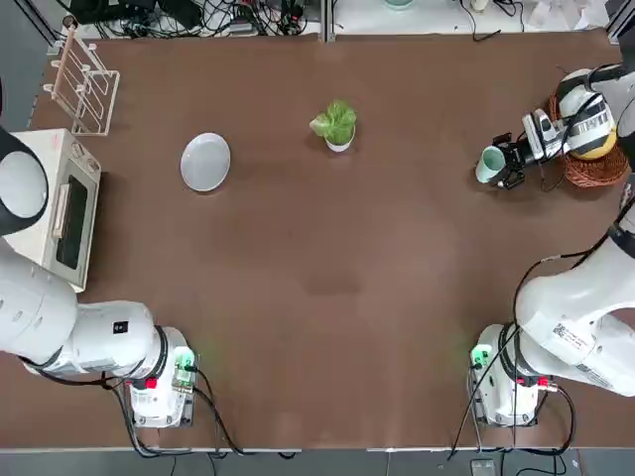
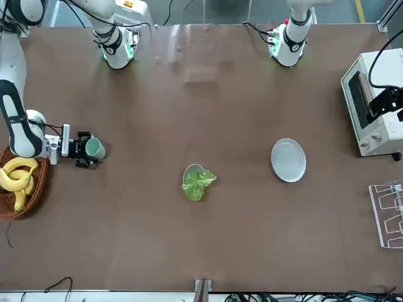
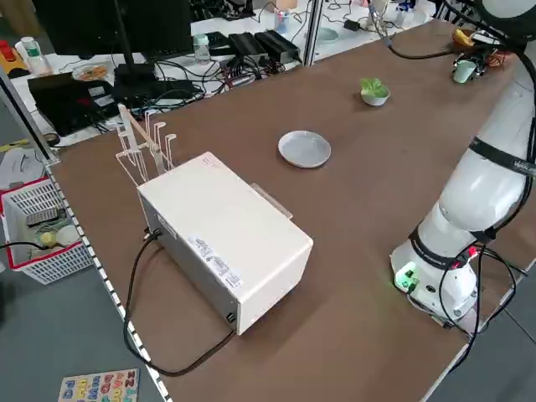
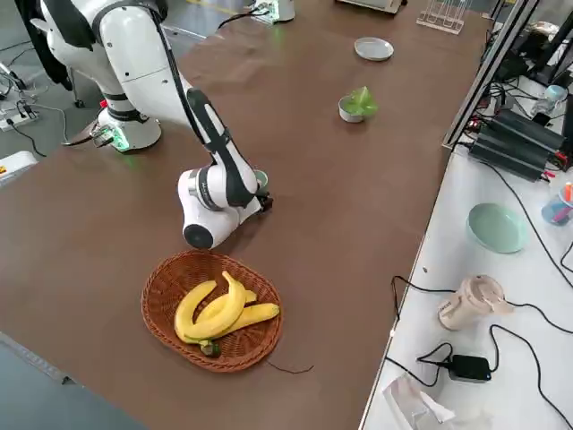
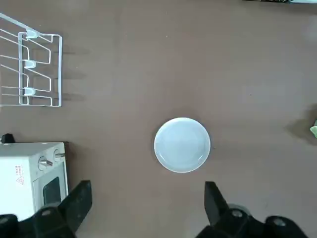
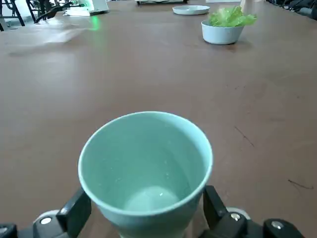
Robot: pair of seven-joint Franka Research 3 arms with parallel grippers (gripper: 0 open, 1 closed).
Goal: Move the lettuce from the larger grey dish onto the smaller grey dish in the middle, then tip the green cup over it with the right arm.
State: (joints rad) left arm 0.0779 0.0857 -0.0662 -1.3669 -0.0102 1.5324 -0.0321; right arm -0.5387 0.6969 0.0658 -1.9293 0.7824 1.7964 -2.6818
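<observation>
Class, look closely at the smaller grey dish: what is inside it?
Lettuce sits in the smaller grey dish, its leaves rising above the rim. They cover the bottom, so anything beneath cannot be seen.

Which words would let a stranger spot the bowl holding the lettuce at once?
On the brown table, look between the plate and the basket of bananas. There sits a small, round, pale bowl with raised sides. Unlike the flat, wider plate, it has bright green, crinkled lettuce poking over its rim.
</observation>
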